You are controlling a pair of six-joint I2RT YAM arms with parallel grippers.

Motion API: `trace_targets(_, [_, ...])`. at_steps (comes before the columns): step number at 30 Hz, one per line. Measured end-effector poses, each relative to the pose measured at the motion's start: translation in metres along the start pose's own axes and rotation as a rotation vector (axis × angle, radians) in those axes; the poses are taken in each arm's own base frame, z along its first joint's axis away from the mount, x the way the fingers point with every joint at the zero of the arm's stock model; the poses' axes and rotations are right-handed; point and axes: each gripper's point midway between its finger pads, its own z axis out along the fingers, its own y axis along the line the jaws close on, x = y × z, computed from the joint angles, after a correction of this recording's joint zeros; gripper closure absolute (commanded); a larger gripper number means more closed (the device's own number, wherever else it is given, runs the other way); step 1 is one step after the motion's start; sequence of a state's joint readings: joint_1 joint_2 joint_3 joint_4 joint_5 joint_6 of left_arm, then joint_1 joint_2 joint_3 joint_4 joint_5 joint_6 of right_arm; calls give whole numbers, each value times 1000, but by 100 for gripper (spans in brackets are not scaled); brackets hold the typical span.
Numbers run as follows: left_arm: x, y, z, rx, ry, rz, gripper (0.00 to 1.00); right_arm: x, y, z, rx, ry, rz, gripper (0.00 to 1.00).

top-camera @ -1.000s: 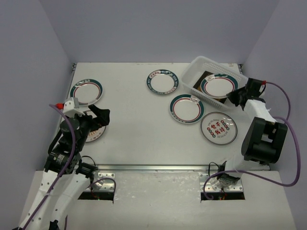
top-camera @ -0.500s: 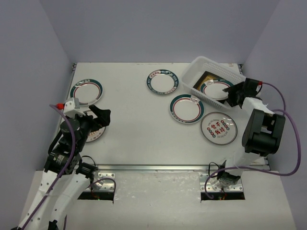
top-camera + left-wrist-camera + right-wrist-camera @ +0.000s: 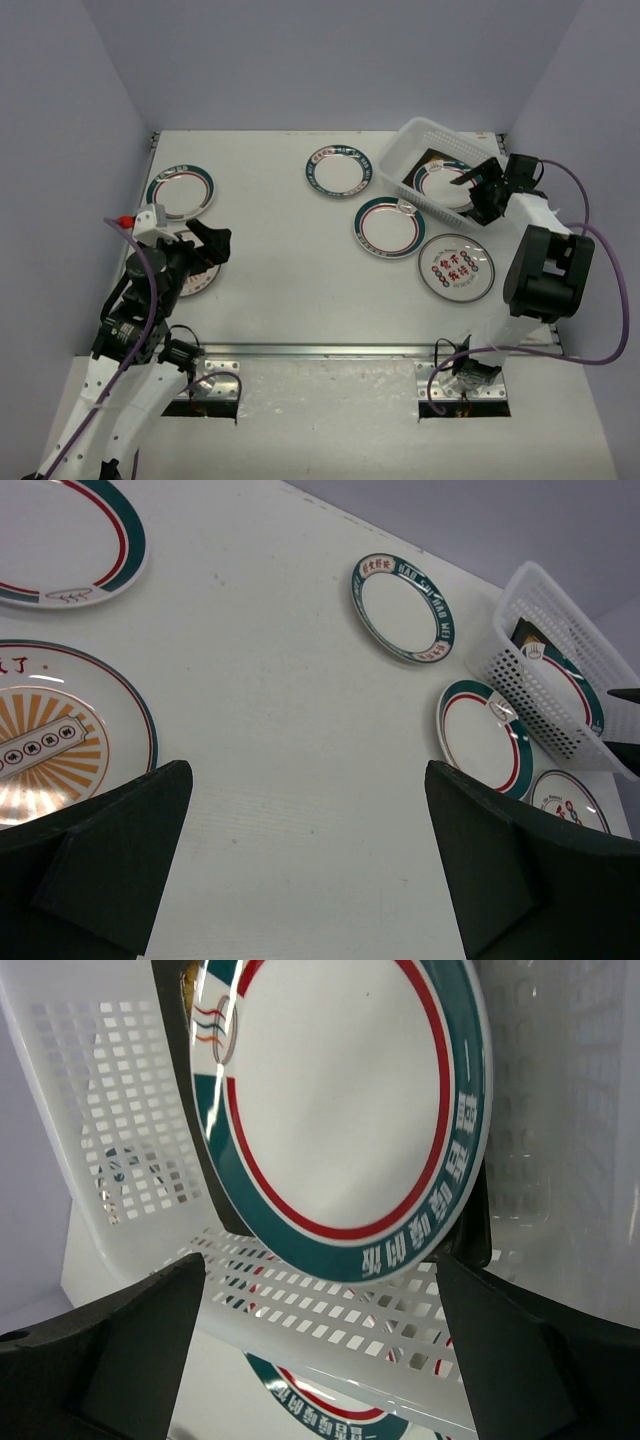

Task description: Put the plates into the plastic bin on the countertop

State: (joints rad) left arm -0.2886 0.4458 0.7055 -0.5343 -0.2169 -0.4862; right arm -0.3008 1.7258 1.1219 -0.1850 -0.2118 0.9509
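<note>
The plastic bin (image 3: 412, 131) stands at the back right of the countertop (image 3: 280, 270). Inside it a round teal-and-red ringed plate (image 3: 445, 183) (image 3: 340, 1100) lies on a dark square plate (image 3: 430, 160). My right gripper (image 3: 479, 192) (image 3: 320, 1270) is open at the bin's right side, its fingers apart from the plate. Three round plates (image 3: 339, 171) (image 3: 388, 226) (image 3: 456, 267) lie near the bin. At the left lie a ringed plate (image 3: 180, 190) and a sunburst plate (image 3: 50, 750). My left gripper (image 3: 215, 243) (image 3: 305, 780) hangs open and empty beside the sunburst plate.
Grey walls close in the countertop on the left, back and right. The bin's perforated wall (image 3: 130, 1110) fills much of the right wrist view, with another plate (image 3: 330, 1400) showing below it. A metal strip (image 3: 330, 350) runs along the front edge.
</note>
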Motion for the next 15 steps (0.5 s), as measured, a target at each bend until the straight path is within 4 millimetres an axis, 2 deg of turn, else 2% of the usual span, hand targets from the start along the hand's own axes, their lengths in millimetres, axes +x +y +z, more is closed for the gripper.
trace_targets(9, [0,0,0,-2,-1,0,0,15,6,2,13,79,-58,1])
trace_targets(13, [-1,3,1,-19,-7,0,0,23,15,-17,-3,73,-77,1])
trace_targets(15, [-1,8,3,-47,-10,-7,0,31,32,-34,-45,64,-110,1])
